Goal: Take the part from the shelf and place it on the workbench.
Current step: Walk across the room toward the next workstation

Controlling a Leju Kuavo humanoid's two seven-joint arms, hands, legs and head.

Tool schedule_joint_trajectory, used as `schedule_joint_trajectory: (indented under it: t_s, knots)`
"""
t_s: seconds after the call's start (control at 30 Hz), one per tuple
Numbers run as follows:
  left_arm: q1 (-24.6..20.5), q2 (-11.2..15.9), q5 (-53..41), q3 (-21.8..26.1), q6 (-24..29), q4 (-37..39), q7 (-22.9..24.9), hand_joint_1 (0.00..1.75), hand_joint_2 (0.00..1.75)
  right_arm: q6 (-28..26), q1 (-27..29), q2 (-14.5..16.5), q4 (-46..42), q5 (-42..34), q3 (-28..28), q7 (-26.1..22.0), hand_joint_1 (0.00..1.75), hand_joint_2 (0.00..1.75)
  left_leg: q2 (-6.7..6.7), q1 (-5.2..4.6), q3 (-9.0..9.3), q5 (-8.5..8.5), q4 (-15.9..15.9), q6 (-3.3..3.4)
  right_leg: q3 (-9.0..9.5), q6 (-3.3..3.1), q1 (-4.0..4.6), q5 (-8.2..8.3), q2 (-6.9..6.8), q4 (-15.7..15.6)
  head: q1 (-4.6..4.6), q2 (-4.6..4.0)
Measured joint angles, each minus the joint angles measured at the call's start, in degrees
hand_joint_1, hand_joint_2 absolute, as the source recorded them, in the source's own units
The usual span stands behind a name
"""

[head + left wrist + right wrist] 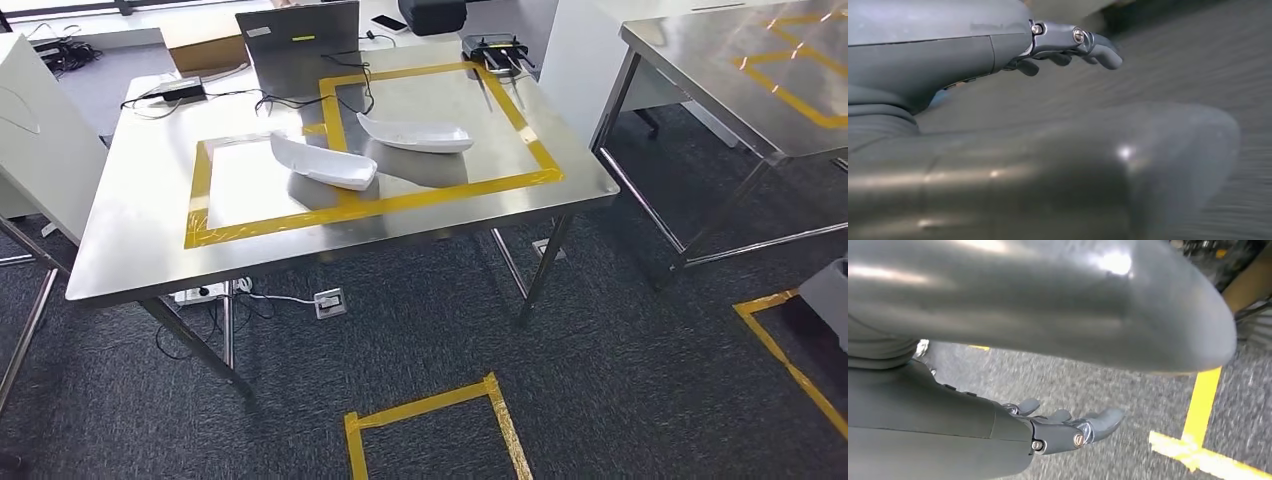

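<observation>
Two white parts sit on the workbench [130, 230], both inside the yellow tape frame [450, 190]; the left part [322, 162] is tilted with its open side facing up and left; the right part [416, 133] lies just beside it, a bit further back, the two close but not touching as far as I can tell; each throws a soft reflection on the steel top. Behind them there's a grey laptop [298, 45] with cables trailing off, a power brick [175, 91] on the left, a cardboard box [203, 42] at the back, and a black router [497, 48] at the frame's far corner. A second steel table [700, 60] stands off to the right; yellow tape on the carpet [430, 405] marks a square in front of the bench. Left hand [1068, 47] hangs over blurred carpet, fingers loosely extended, holding nothing; right hand [1068, 427] same deal, fingers apart and empty, above grey carpet near a yellow floor line [1200, 410].
</observation>
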Motion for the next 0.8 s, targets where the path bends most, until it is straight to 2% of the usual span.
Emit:
schedule_joint_trajectory:
  t_s: [0.03, 0.07, 0.1, 0.13, 0.17, 0.2, 0.23, 0.27, 0.3, 0.33, 0.4, 0.43, 0.47, 0.5, 0.57, 0.6, 0.63, 0.67, 0.7, 0.73, 0.77, 0.8]
  knots:
    - [0.20, -0.47, 1.35, 1.01, -0.43, 0.69, 2.15, 0.00, 0.00, -0.28, -0.05, -0.09, 0.00, -1.04, -0.13, -0.42, 0.00, 0.00, 0.12, -0.10, -0.83, 0.65, 0.03, 0.28, -0.83, 0.10, 0.02, -3.24, -0.04, 3.41, 0.05, 0.00]
    - [0.43, -0.93, 2.18, 1.92, -0.83, 1.26, 2.99, 0.00, 0.00, -0.46, -0.09, -0.21, 0.00, -1.65, -0.30, -0.29, 0.00, 0.00, 0.21, -0.24, -1.63, 1.33, 0.11, 0.46, -1.42, 0.13, 0.04, -5.68, -0.04, 6.99, 0.08, 0.00]
    - [0.62, -1.34, 2.50, 2.59, -1.28, 1.79, 2.49, 0.00, 0.00, -0.36, -0.16, -0.38, 0.00, -1.39, -0.43, 0.65, 0.00, 0.00, 0.27, -0.41, -2.56, 2.06, 0.23, 0.58, -1.48, 0.08, 0.12, -6.70, -0.04, 9.88, 0.10, 0.00]
    - [0.70, -1.72, 2.74, 3.07, -1.63, 2.22, 1.16, 0.00, 0.00, -0.06, -0.26, -0.59, 0.00, -0.37, -0.39, 1.94, 0.00, 0.00, 0.26, -0.58, -3.51, 2.78, 0.40, 0.65, -0.78, -0.10, 0.26, -6.24, -0.04, 11.27, 0.12, 0.00]
    - [0.71, -2.05, 3.21, 3.51, -1.87, 2.57, -0.84, 0.00, 0.00, 0.28, -0.36, -0.79, 0.00, 1.06, -0.10, 3.16, 0.00, 0.00, 0.23, -0.74, -4.44, 3.48, 0.59, 0.68, 0.90, -0.40, 0.48, -4.77, -0.04, 10.73, 0.15, 0.00]
    - [0.69, -2.33, 3.82, 4.05, -2.01, 2.83, -3.41, 0.00, 0.00, 0.51, -0.50, -0.96, 0.00, 2.23, 0.28, 3.98, 0.00, 0.00, 0.19, -0.86, -5.37, 4.13, 0.76, 0.64, 3.55, -0.85, 0.79, -3.12, -0.04, 8.23, 0.18, 0.00]
    - [0.62, -2.62, 4.22, 4.60, -2.15, 3.02, -6.12, 0.00, 0.00, 0.37, -0.71, -1.13, -0.03, 2.77, 0.63, 4.12, 0.00, 0.00, 0.20, -0.97, -6.05, 4.71, 0.92, 0.53, 6.86, -1.46, 1.16, -2.54, -0.05, 4.08, 0.19, 0.00]
    - [0.53, -2.84, 4.02, 5.01, -2.39, 3.18, -8.73, 0.00, 0.00, -0.02, -0.94, -1.25, -0.05, 2.79, 0.86, 3.88, 0.00, 0.00, 0.25, -1.08, -6.55, 5.27, 1.03, 0.36, 9.97, -1.94, 1.45, -2.67, -0.10, -0.36, 0.18, 0.00]
    - [0.37, -2.97, 3.16, 5.21, -2.73, 3.32, -11.02, 0.00, 0.00, -0.49, -1.20, -1.32, -0.07, 2.42, 0.92, 3.57, 0.00, 0.00, 0.34, -1.12, -6.80, 5.83, 1.03, 0.13, 12.05, -2.31, 1.70, -3.19, -0.11, -3.86, 0.16, 0.00]
    - [0.15, -3.02, 1.67, 5.18, -3.13, 3.44, -13.06, 0.00, 0.00, -0.93, -1.44, -1.37, -0.09, 2.03, 0.92, 3.29, 0.00, 0.00, 0.44, -1.10, -6.94, 6.41, 0.92, -0.17, 13.07, -2.59, 1.85, -3.79, -0.15, -6.03, 0.17, 0.00]
    - [-0.27, -2.87, -2.82, 4.39, -3.77, 3.70, -16.41, 0.00, 0.00, -1.48, -1.69, -1.31, -0.07, 1.94, 0.93, 3.14, 0.00, 0.00, 0.49, -1.02, -7.13, 7.52, 0.49, -0.81, 12.51, -3.01, 1.73, -2.96, -0.28, -6.95, 0.21, 0.00]
    - [-0.44, -2.79, -5.51, 3.50, -3.99, 3.82, -17.84, 0.00, 0.00, -1.62, -1.82, -1.24, -0.05, 2.29, 1.04, 3.14, 0.00, 0.00, 0.35, -1.00, -7.44, 7.16, 0.63, -1.17, 12.00, -3.32, 1.54, -2.23, -0.38, -7.12, 0.21, 0.00]
    - [-0.58, -2.72, -8.14, 2.30, -4.21, 3.90, -18.88, 0.00, 0.00, -1.74, -1.89, -1.18, -0.03, 2.73, 1.21, 3.00, 0.00, 0.00, 0.19, -0.96, -7.91, 5.56, 1.56, -1.55, 11.34, -3.63, 1.29, -1.35, -0.49, -7.35, 0.17, 0.00]
    - [-0.79, -2.64, -10.56, 0.92, -4.42, 3.97, -19.66, 0.00, 0.00, -1.82, -1.94, -1.11, -0.02, 3.08, 1.41, 2.73, 0.00, 0.00, 0.05, -0.83, -8.50, 2.88, 3.59, -1.95, 10.55, -3.83, 1.05, -0.46, -0.58, -7.50, 0.12, 0.00]
    - [-1.51, -2.59, -13.96, -1.72, -4.93, 4.00, -20.34, 0.00, 0.00, -2.21, -1.96, -1.04, -0.02, 3.17, 1.69, 1.83, 0.00, 0.00, -0.07, -0.32, -9.66, -3.12, 10.21, -2.80, 8.69, -3.91, 0.88, 1.10, -0.71, -7.45, 0.03, 0.00]
    - [-1.94, -2.51, -15.19, -2.89, -5.07, 4.01, -20.46, 0.00, 0.00, -2.52, -1.95, -0.98, -0.02, 2.91, 1.72, 1.37, 0.00, 0.00, -0.06, -0.06, -9.89, -4.49, 13.50, -3.16, 7.70, -3.78, 0.80, 1.82, -0.80, -7.33, 0.03, 0.00]
    - [-2.30, -2.41, -16.24, -3.98, -5.22, 4.01, -20.52, 0.00, 0.00, -2.87, -1.95, -0.92, -0.02, 2.48, 1.72, 0.94, 0.00, 0.00, -0.06, 0.17, -9.56, -4.37, 15.66, -3.47, 6.66, -3.60, 0.69, 2.50, -0.89, -7.13, 0.03, 0.00]
    - [-2.54, -2.28, -17.17, -5.02, -5.32, 4.01, -20.55, 0.00, 0.00, -3.24, -1.95, -0.88, -0.02, 1.96, 1.71, 0.63, 0.00, 0.00, -0.06, 0.37, -8.44, -3.11, 16.11, -3.74, 5.62, -3.37, 0.54, 3.10, -0.96, -6.83, 0.03, 0.00]
    - [-2.66, -2.05, -17.97, -6.01, -5.47, 4.02, -20.44, 0.00, 0.00, -3.53, -1.93, -0.85, -0.02, 1.44, 1.69, 0.61, 0.00, 0.00, -0.06, 0.61, -6.21, -1.47, 14.41, -4.00, 4.60, -3.07, 0.35, 3.65, -1.00, -6.41, 0.03, 0.00]
    - [-2.76, -1.77, -18.57, -6.92, -5.73, 4.02, -20.20, 0.00, 0.00, -3.67, -1.92, -0.85, -0.03, 1.14, 1.67, 0.97, 0.00, 0.00, -0.09, 0.86, -3.13, -0.74, 10.95, -4.24, 3.70, -2.70, 0.20, 4.12, -0.99, -5.89, 0.03, 0.00]
    - [-2.85, -1.39, -18.92, -7.71, -6.01, 4.02, -19.78, 0.00, 0.00, -3.70, -1.87, -0.87, -0.03, 1.08, 1.66, 1.67, 0.00, 0.00, -0.18, 0.89, 0.22, -1.08, 6.52, -4.37, 2.98, -2.29, 0.11, 4.51, -0.98, -5.34, 0.02, 0.00]
    - [-2.89, -1.01, -18.86, -8.29, -6.37, 4.04, -19.10, 0.00, 0.00, -3.64, -1.80, -0.89, -0.04, 1.20, 1.64, 2.65, 0.00, 0.44, -0.27, 0.86, 2.68, -1.94, 2.88, -4.18, 2.57, -1.88, 0.10, 4.93, -0.96, -4.98, 0.07, 0.00]
